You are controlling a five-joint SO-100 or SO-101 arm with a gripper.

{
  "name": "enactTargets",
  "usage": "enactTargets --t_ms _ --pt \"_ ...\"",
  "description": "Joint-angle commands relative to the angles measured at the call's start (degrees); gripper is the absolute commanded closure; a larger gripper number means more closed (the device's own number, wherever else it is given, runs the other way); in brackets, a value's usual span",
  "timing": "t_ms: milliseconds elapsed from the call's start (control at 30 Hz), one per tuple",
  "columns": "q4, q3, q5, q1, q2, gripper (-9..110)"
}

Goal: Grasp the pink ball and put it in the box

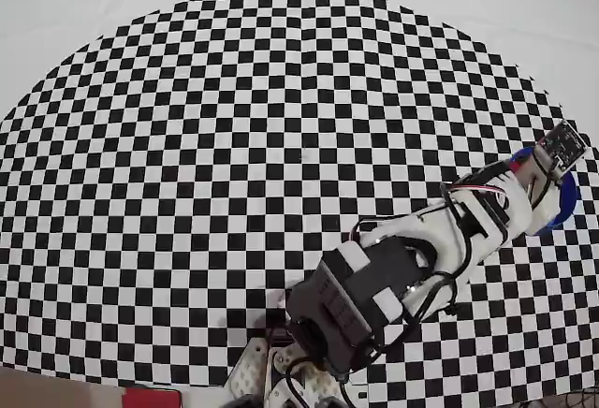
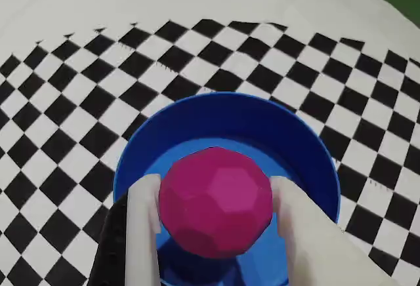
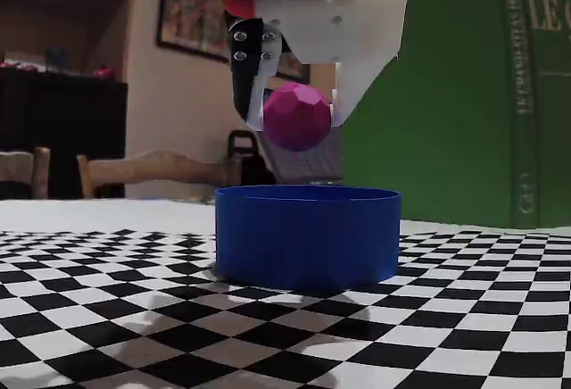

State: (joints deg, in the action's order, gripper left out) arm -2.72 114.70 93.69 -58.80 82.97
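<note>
The pink ball is a faceted magenta sphere held between my two pale fingers. My gripper is shut on it. In the fixed view the ball hangs clear above the rim of the box, a round blue container standing on the checkered cloth. From the wrist the box lies right beneath the ball, its blue floor showing around it. In the overhead view only a sliver of the box shows at the far right, under my gripper; the ball is hidden there.
A black-and-white checkered cloth covers the table. My arm's base sits at the bottom edge of the overhead view. A red object lies at the bottom left corner. Chairs stand behind the table, and a green book stands on it.
</note>
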Motion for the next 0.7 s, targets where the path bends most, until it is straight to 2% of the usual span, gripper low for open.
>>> enactTargets --t_ms 0,667 --pt "-0.26 -3.43 0.44 -0.7 -0.53 101" --pt "0.09 -9.05 0.44 -1.76 -6.59 101"
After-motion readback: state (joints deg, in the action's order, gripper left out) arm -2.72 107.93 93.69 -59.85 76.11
